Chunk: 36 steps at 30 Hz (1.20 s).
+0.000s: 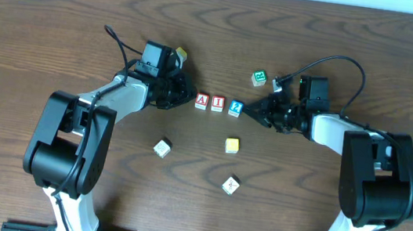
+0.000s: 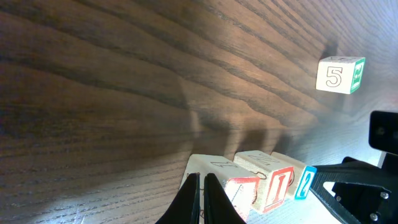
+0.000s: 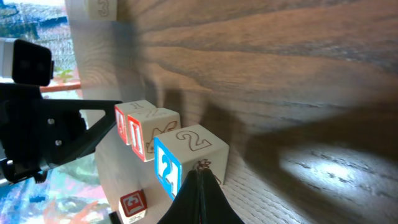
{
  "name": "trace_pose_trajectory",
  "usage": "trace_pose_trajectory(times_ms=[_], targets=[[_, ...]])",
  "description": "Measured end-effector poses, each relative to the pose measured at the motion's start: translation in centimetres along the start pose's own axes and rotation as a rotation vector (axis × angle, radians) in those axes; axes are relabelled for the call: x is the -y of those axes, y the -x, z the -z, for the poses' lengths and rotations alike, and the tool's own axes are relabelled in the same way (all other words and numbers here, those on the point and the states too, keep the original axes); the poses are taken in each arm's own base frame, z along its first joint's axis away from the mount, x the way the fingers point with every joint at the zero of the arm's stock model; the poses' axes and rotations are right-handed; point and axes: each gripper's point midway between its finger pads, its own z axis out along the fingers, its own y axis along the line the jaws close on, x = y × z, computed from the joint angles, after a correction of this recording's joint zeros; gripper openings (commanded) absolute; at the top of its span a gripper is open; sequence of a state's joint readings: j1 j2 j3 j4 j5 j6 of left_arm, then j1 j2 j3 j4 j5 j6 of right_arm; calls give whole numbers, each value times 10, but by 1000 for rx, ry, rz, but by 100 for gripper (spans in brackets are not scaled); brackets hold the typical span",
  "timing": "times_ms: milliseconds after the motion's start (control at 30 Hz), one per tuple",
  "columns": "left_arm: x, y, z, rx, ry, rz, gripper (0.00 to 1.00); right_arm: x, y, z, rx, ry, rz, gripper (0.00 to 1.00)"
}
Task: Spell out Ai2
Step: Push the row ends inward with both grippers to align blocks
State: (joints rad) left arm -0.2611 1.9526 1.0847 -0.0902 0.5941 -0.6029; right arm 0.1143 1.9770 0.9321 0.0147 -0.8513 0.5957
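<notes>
Three letter blocks stand in a row at the table's middle: a red A block (image 1: 202,101), a red I block (image 1: 218,103) and a blue 2 block (image 1: 235,107). My left gripper (image 1: 190,96) is shut and empty, its tips touching the A block (image 2: 239,190) from the left. The I block (image 2: 277,183) and 2 block (image 2: 305,182) follow it. My right gripper (image 1: 245,110) is shut and empty, its tips against the right side of the 2 block (image 3: 186,155). The I block (image 3: 144,132) sits beyond it.
A green block (image 1: 258,78), showing a 5 (image 2: 339,74), lies behind the row. A yellow block (image 1: 232,145) and two pale blocks (image 1: 161,148) (image 1: 231,184) lie in front. Another yellowish block (image 1: 180,52) sits by the left wrist.
</notes>
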Motion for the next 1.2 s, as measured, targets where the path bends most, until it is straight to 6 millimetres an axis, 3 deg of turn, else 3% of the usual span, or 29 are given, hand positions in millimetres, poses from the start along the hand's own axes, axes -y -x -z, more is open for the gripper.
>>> trace_pose_trajectory(times_ms=[600, 1200], targets=[[-12, -3, -9, -11, 32, 45, 6, 3, -2, -5, 4, -34, -8, 1], [-2, -8, -14, -16, 18, 43, 6, -2, -3, -15, 3, -18, -2, 1]])
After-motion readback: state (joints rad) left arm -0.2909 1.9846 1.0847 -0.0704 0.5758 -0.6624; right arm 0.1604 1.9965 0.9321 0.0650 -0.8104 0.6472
